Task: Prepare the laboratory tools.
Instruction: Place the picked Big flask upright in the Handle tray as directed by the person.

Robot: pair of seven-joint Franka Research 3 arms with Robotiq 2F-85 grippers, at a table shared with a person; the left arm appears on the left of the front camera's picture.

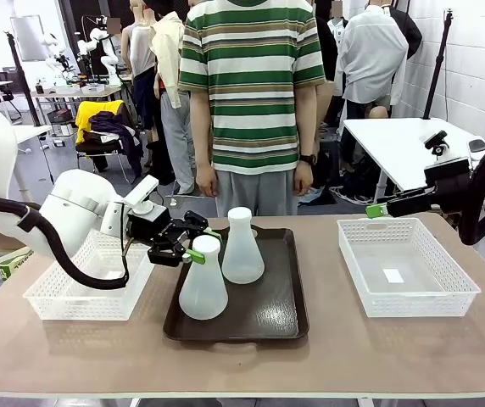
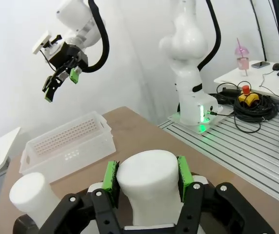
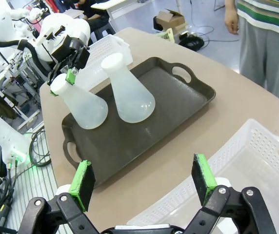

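Gripping the near flask [image 1: 203, 284] by its short neck, your left gripper [image 2: 147, 181] has both green pads [image 2: 111, 180] pressed flat against opposite sides of the white cylinder, just under the rim. Directly below the jaws, the flask's wide base rests on the dark tray [image 1: 287, 314]. Just beyond the fingers stands the second flask [image 1: 242, 248], its body close beside the held one; the front view does not settle whether they touch. To the gripper's outer side, behind the wrist, lies one white mesh basket [image 1: 56, 297].

Judged from this pose, the step in hand is setting the held flask down on the tray and letting it go. Open the fingers next, so that the broad base stays standing on the tray and does not nudge its neighbour. Keep the neck vertical: the weight hangs low, and a smooth neck could slide or swing in a tilted hold. Move slowly sideways only once the neck is free.

Your right gripper [image 3: 144, 183] hangs with its jaws spread wide and nothing between them, poised over the near edge of the other basket [image 1: 408, 292], well apart from both flasks. A person [image 1: 251, 93] stands at the far side, hands down, away from the work.
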